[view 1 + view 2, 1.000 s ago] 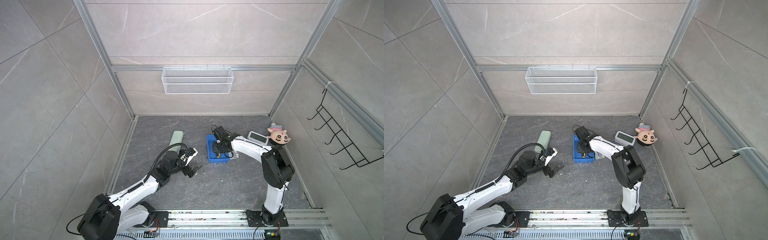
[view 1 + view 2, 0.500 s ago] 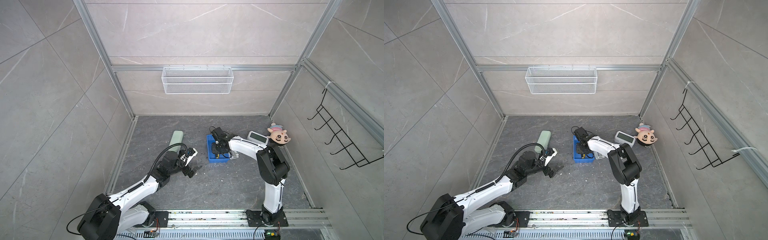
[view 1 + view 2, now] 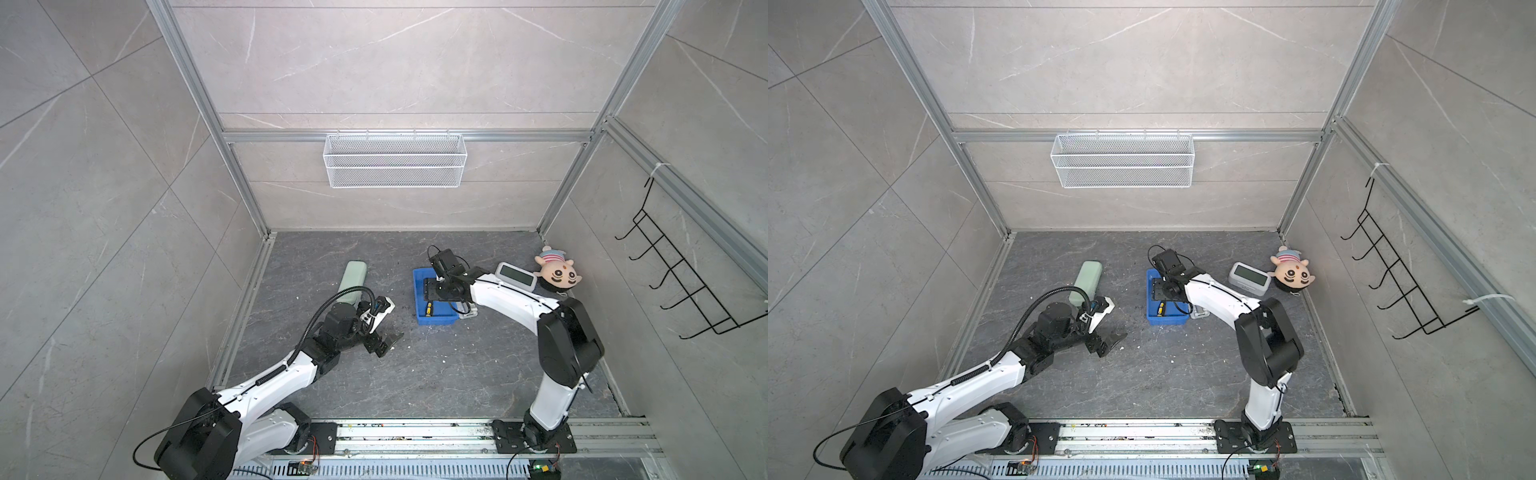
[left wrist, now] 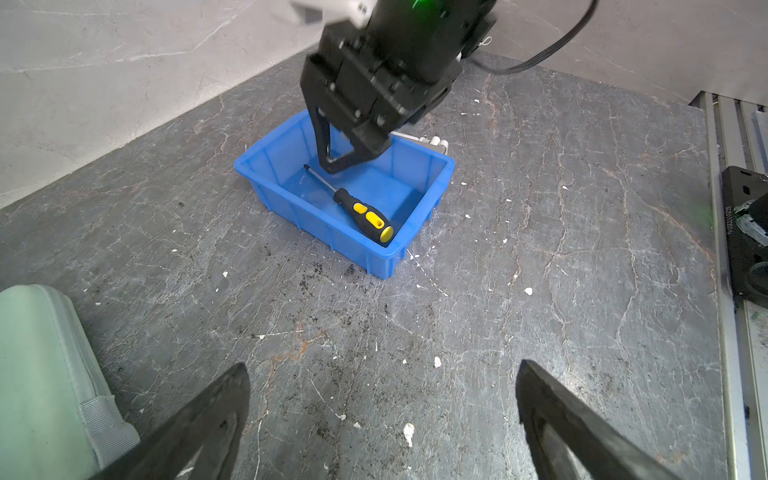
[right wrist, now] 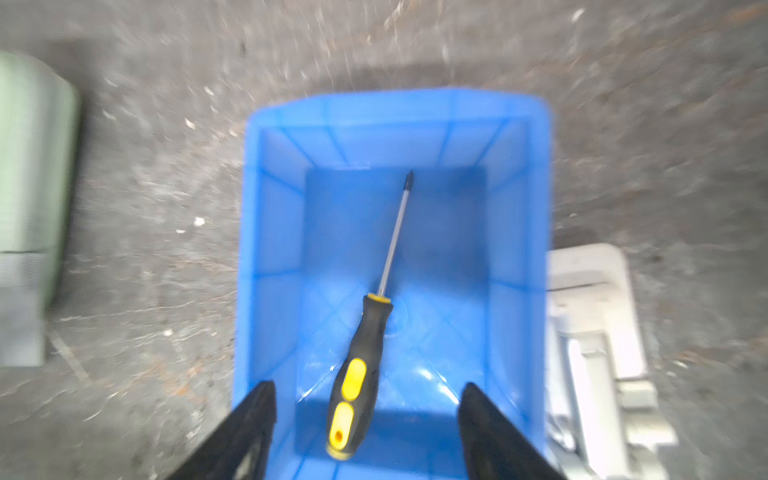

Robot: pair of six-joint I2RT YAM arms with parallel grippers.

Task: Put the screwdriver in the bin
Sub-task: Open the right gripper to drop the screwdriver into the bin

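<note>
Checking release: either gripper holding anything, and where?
Nothing held. Right gripper open over screwdriver, which lies loose in the blue bin. Left gripper open, empty.

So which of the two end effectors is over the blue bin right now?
The right end effector, open above the shallow blue plastic bin; the left end effector is open over bare floor, apart from it.

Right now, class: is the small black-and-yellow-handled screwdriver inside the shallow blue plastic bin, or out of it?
Inside. The screwdriver lies flat on the floor of the blue bin, free of the open right gripper above it.
</note>
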